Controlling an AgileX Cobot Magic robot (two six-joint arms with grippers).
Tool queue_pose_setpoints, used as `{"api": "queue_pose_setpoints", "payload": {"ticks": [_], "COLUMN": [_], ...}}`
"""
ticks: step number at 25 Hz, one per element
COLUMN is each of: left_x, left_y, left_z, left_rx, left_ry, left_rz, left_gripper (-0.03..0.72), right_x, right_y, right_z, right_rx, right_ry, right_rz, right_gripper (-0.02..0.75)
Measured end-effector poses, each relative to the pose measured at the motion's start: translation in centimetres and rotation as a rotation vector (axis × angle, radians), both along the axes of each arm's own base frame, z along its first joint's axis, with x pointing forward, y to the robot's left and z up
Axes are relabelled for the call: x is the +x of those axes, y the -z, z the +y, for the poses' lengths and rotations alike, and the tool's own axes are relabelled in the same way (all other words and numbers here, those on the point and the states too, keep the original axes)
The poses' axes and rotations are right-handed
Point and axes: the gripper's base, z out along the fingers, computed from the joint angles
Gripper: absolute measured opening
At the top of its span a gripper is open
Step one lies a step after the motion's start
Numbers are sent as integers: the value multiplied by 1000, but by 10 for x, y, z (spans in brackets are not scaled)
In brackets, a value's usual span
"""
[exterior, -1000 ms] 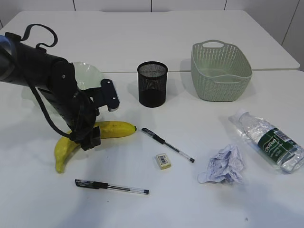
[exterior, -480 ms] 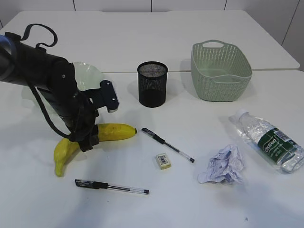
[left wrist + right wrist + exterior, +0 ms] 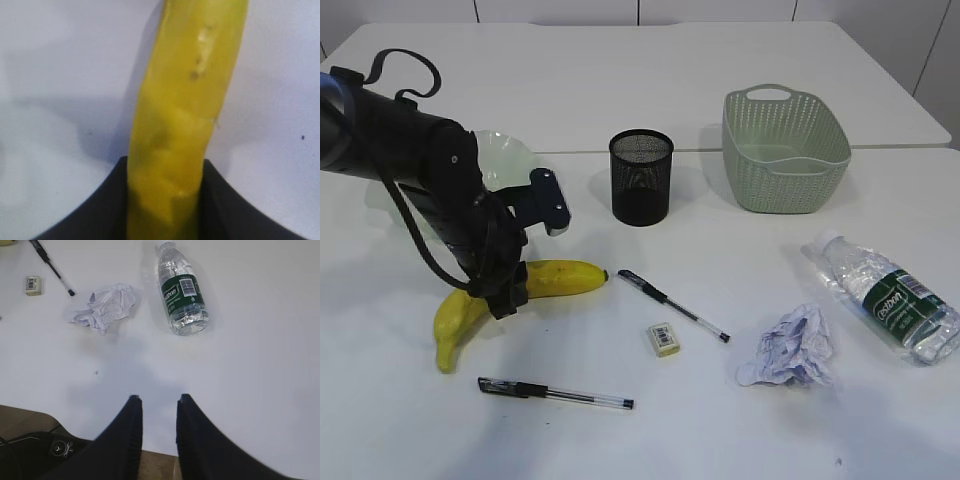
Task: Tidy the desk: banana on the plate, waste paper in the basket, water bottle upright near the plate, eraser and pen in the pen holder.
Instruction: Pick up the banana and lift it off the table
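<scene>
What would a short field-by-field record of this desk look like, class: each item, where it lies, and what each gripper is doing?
banana: lying on the desk, between the fingers of the left gripper
plate: behind the left arm, partly hidden
pen holder: upright, mid-desk
basket: right rear, nothing seen inside
water bottle: lying on its side, far right
waste paper: crumpled, left of the bottle
eraser: between the two pens
pens: one near the eraser, one at the front
right gripper: a little apart, empty, above the desk edge

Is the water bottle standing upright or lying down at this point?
Lying down: the water bottle rests on its side on the desk, cap pointing toward the basket.
</scene>
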Motion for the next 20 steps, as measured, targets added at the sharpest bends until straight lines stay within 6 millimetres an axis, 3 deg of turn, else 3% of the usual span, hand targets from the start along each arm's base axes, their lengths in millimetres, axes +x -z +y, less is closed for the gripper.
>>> {"api": "queue_pose_setpoints", "payload": {"ticks": [8,20], "left_x": [4,26], "left_y": [-11,-71], "left_z": [-2,-12], "left_rx": [-64,-185], "left_ry": [-86,-151], "left_rz": [-49,-213], "left_gripper": [221,221], "right_x": [0,0], "right_y": [0,0], "right_z": [0,0], "right_rx": [0,4], "right_ry": [0,2], "right_rz": [0,1], "right_gripper": [176,176]}}
